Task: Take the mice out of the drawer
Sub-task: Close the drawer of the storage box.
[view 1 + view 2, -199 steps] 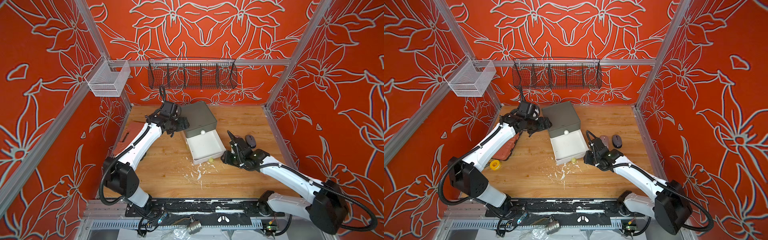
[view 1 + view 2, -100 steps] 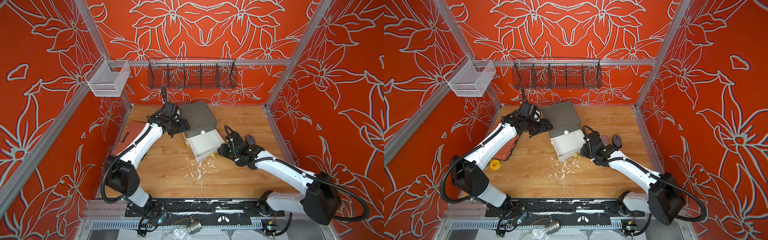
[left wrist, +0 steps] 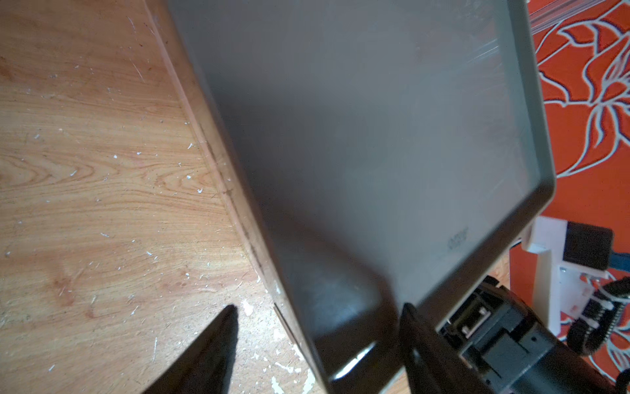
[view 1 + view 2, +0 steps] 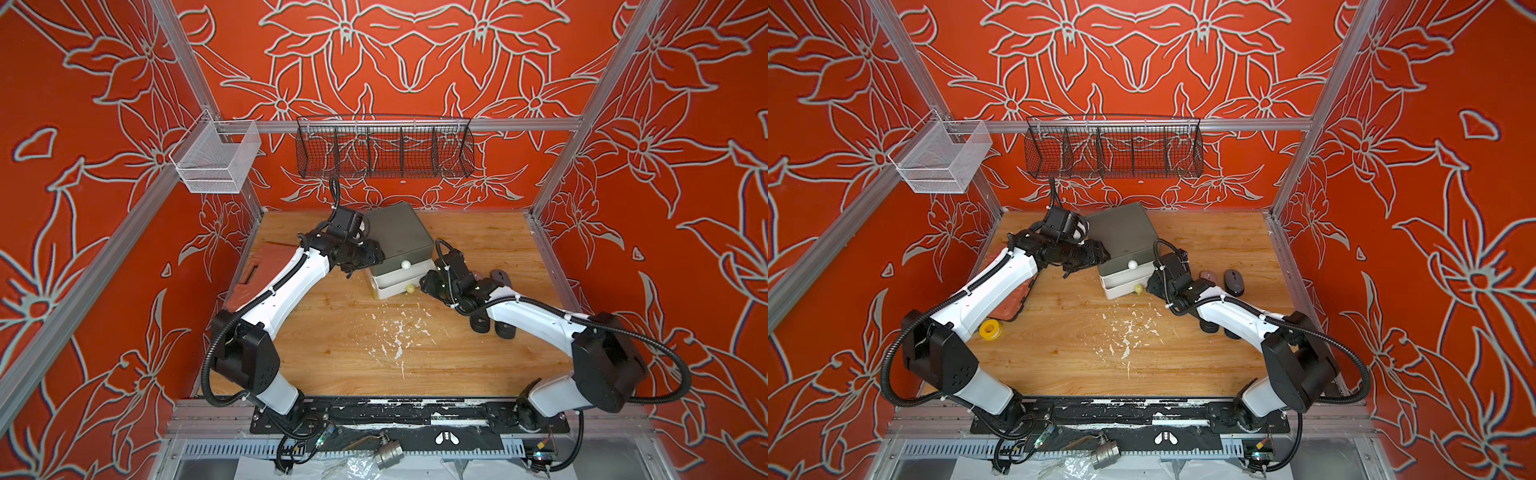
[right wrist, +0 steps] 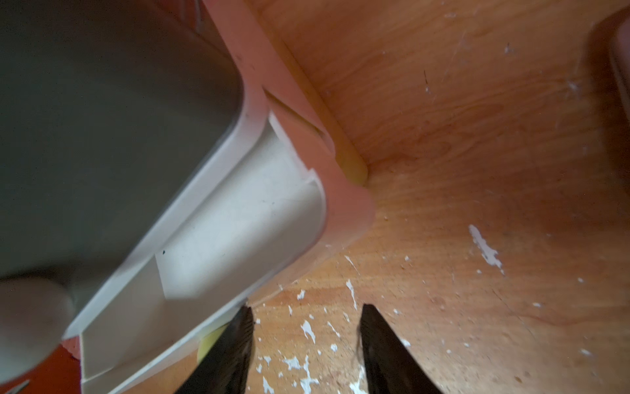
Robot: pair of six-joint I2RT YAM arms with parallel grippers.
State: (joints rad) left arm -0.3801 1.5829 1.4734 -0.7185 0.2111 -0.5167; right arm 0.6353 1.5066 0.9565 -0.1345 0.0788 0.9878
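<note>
Left tool [image 3: 318, 307] stands wide astride a corner of the grey drawer unit [image 4: 401, 239]; right tool [image 5: 306, 308], narrowly parted and holding nothing, sits at the front of the unit's white drawer [image 4: 1121, 289] by its yellow knob [image 4: 1137, 288]. A pink mouse [image 4: 1206, 275] and a dark grey mouse [image 4: 1233, 282] lie side by side on the surface [image 4: 1079, 353], near the unit on the right tool's side.

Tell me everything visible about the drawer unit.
The drawer unit is an upright box, matte grey top, whitish plastic body, toward the wooden table's back. Upper drawer shut, white round knob; lower drawer beneath, slightly out, yellowish knob. The left end effector's open jaws straddle one front corner; the right end effector sits by the lower drawer's front, contact unclear.
</note>
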